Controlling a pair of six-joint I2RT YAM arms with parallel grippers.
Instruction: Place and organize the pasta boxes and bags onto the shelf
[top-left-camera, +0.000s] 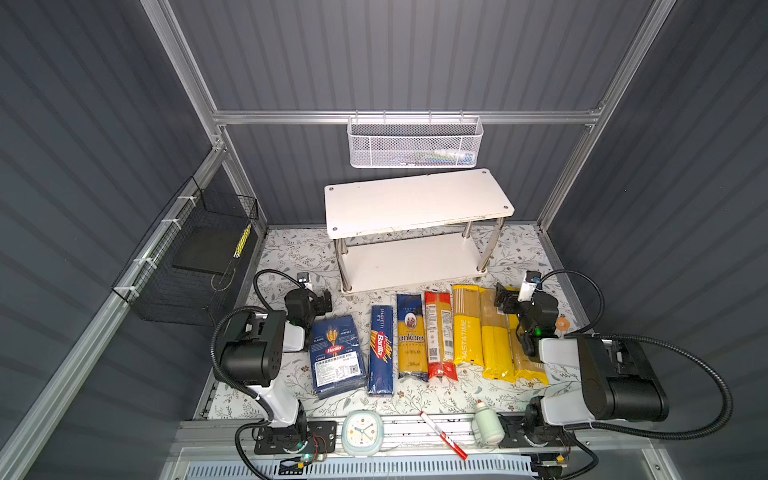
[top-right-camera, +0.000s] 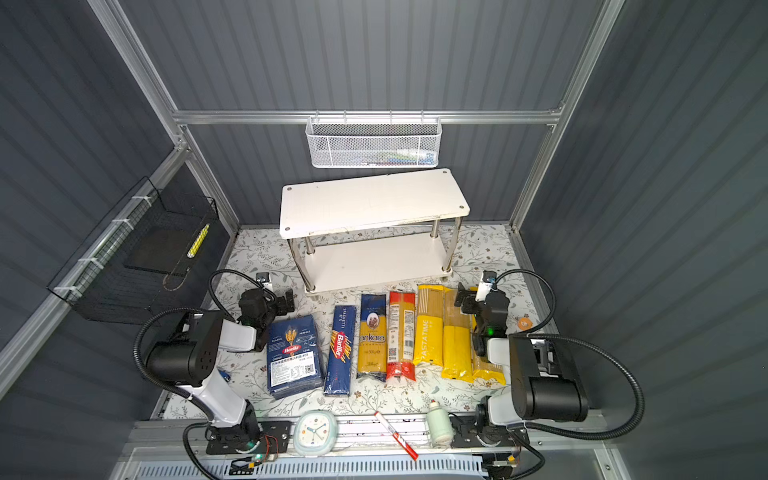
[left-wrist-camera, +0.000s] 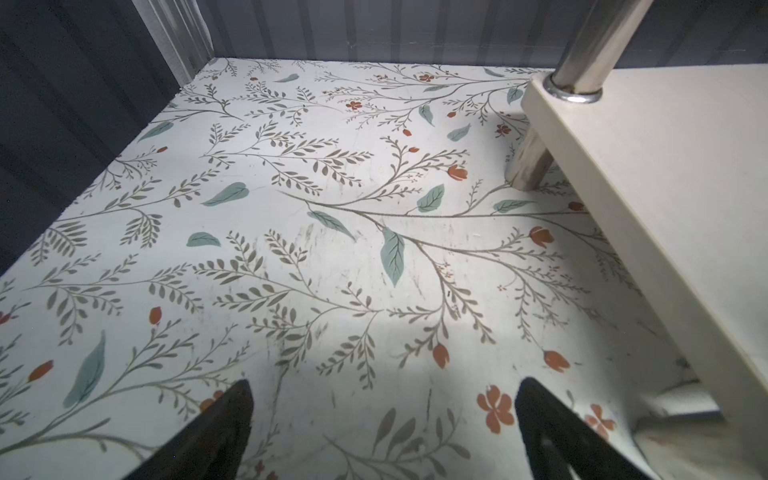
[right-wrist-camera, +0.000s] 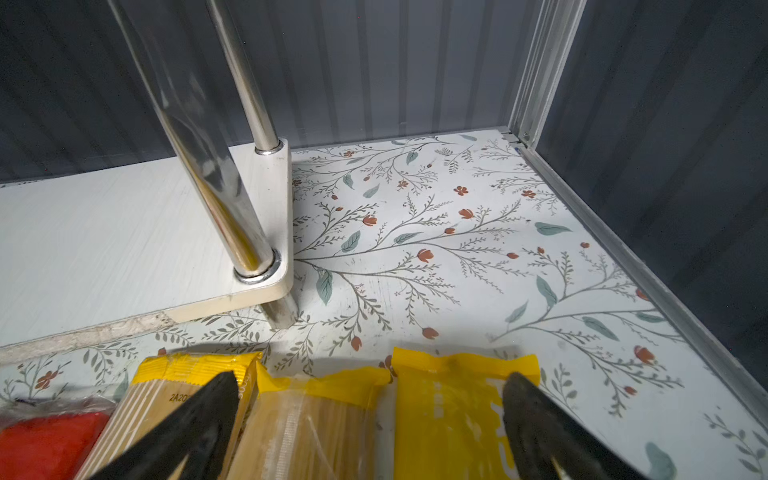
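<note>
Two dark blue pasta boxes, one wide (top-left-camera: 337, 357) and one narrow (top-left-camera: 381, 351), lie in a row with the bags: ankara (top-left-camera: 411, 336), red-and-clear (top-left-camera: 439, 336) and three yellow ones (top-left-camera: 467, 326) (top-left-camera: 494, 336) (top-left-camera: 525, 365). Behind them stands the white two-tier shelf (top-left-camera: 415, 203), both boards bare. My left gripper (top-left-camera: 326, 301) (left-wrist-camera: 384, 390) is open over the floral tabletop, beside the shelf's lower board (left-wrist-camera: 665, 187). Open and holding nothing, my right gripper (top-left-camera: 500, 299) (right-wrist-camera: 370, 382) hovers above the far ends of two yellow bags (right-wrist-camera: 453, 415) (right-wrist-camera: 316, 419).
A white mesh basket (top-left-camera: 415, 143) hangs on the back wall and a black wire basket (top-left-camera: 195, 266) on the left wall. Along the front rail lie a clock (top-left-camera: 361, 432), a red marker (top-left-camera: 442, 434) and a pale green bottle (top-left-camera: 487, 424).
</note>
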